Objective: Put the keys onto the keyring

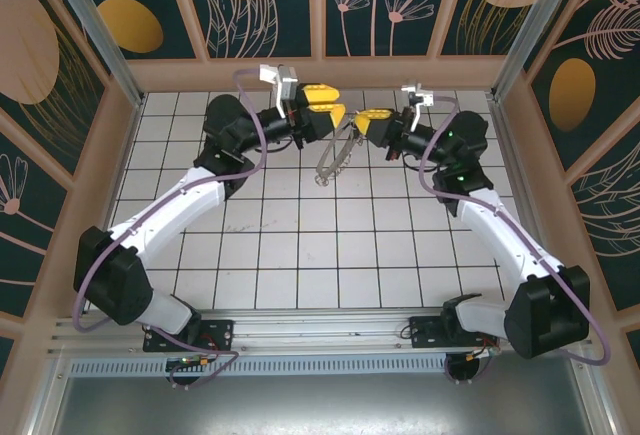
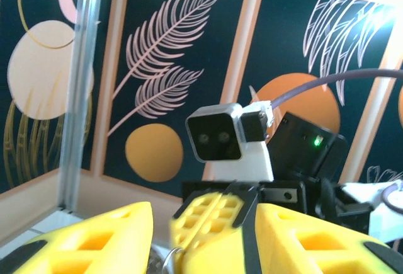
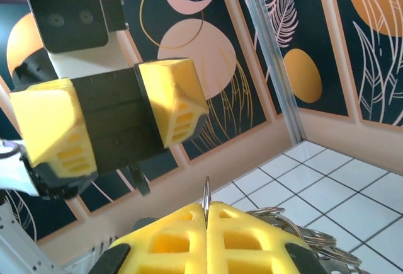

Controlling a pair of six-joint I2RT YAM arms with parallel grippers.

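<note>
right gripper clamped tight on one ring of keyring, upper centre, loop hanging free, likely presented for threading | left gripper opposite, jaws parted, nothing visibly held | key: not discernible

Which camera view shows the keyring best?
The top external view: the keyring shows there as a whole hanging loop. The right wrist view shows a few of its rings; the left wrist view, one blurred ring.
</note>
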